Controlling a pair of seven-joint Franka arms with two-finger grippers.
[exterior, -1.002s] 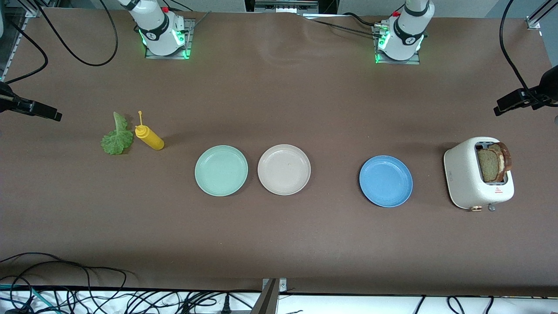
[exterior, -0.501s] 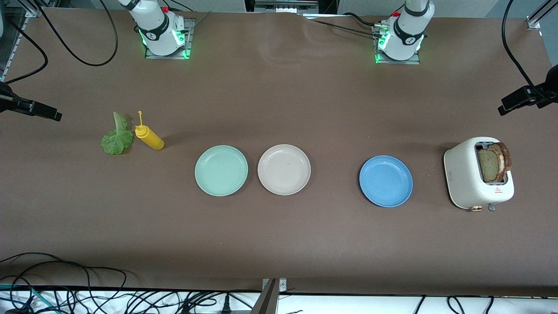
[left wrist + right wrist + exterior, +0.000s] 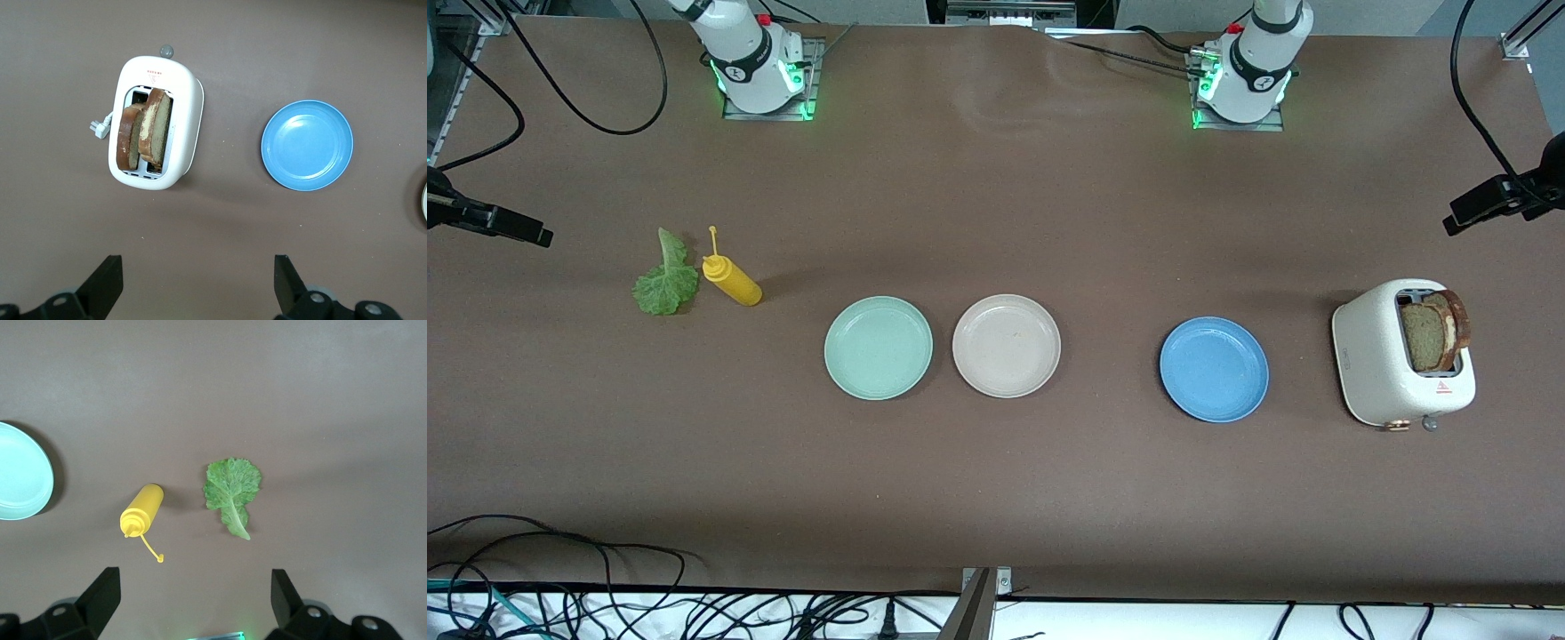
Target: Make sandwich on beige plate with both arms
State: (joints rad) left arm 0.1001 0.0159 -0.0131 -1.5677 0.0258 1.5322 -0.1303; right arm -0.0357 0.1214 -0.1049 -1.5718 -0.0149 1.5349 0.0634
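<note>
The empty beige plate (image 3: 1007, 346) sits mid-bench. The left claw (image 3: 197, 283) hangs spread above the toaster (image 3: 159, 123) holding bread (image 3: 143, 130). The right claw (image 3: 193, 600) hangs spread above the lettuce (image 3: 231, 487).

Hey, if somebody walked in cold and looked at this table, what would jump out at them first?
Probably the row of three plates: mint-green plate, beige plate beside it, and blue plate farther toward the left arm's end. Next, the white toaster with two bread slices sticking up, below the open left gripper. At the right arm's end, a lettuce leaf and yellow squeeze bottle lie under the open right gripper.
</note>
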